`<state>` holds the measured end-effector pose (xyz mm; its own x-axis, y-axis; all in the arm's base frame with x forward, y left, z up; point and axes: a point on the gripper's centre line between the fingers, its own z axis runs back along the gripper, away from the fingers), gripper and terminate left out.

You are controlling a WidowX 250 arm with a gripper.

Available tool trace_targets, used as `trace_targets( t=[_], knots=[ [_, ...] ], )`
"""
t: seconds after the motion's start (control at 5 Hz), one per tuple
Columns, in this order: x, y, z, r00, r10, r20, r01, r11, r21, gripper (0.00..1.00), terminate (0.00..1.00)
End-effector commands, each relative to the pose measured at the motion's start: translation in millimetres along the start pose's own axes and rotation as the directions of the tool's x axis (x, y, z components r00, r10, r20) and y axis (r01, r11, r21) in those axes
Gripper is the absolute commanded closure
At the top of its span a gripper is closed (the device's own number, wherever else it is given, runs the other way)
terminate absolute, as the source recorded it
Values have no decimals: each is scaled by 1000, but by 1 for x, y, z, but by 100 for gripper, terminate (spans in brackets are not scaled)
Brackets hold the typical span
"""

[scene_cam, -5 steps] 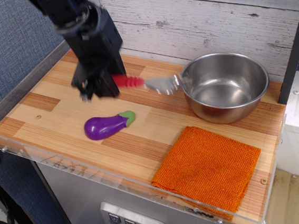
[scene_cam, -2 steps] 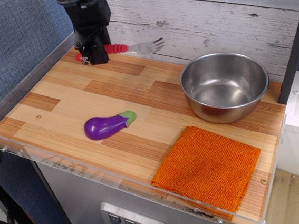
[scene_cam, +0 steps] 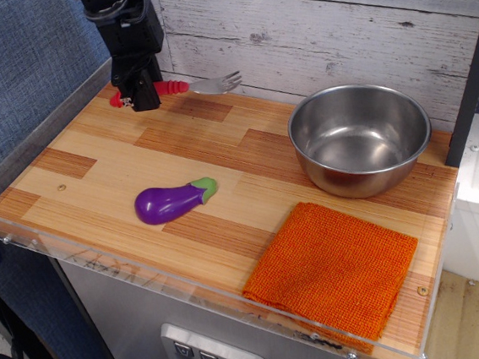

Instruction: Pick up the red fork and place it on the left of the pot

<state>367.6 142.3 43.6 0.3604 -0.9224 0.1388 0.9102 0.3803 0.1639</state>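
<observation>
Pincer [scene_cam: 136,96] is clenched on the red handle of the fork [scene_cam: 181,87] at the back-left corner of the counter [scene_cam: 94,172], close to the plank wall [scene_cam: 317,19]. Fork lies roughly level, tines pointing right toward the pot [scene_cam: 360,137], and appears just above the surface; contact cannot be confirmed. Pot stands at the right rear, well apart from the fork. Eggplant [scene_cam: 174,200] lies nearer the front edge; orange cloth [scene_cam: 333,268] occupies the front right.

Assessment: carry phase, placement not yet done. Recommended practice: keep the grip firm, lower until the handle meets the wood, and set down on the bare boards between the pincer and the pot, on the pot's left side. Keep the tines short of the pot rim and clear of the eggplant. Release only once the fork is supported.
</observation>
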Motion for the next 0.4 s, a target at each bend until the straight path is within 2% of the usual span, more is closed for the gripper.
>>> trace_targets(
  t=[0.0, 0.2],
  knots=[
    [-15, -10, -8, 1000, -4, -30, 4, 1000, -7, 100, 0],
    [-14, -13, -13, 1000, -10, -10, 10, 1000, -29, 100, 0]
  ],
)
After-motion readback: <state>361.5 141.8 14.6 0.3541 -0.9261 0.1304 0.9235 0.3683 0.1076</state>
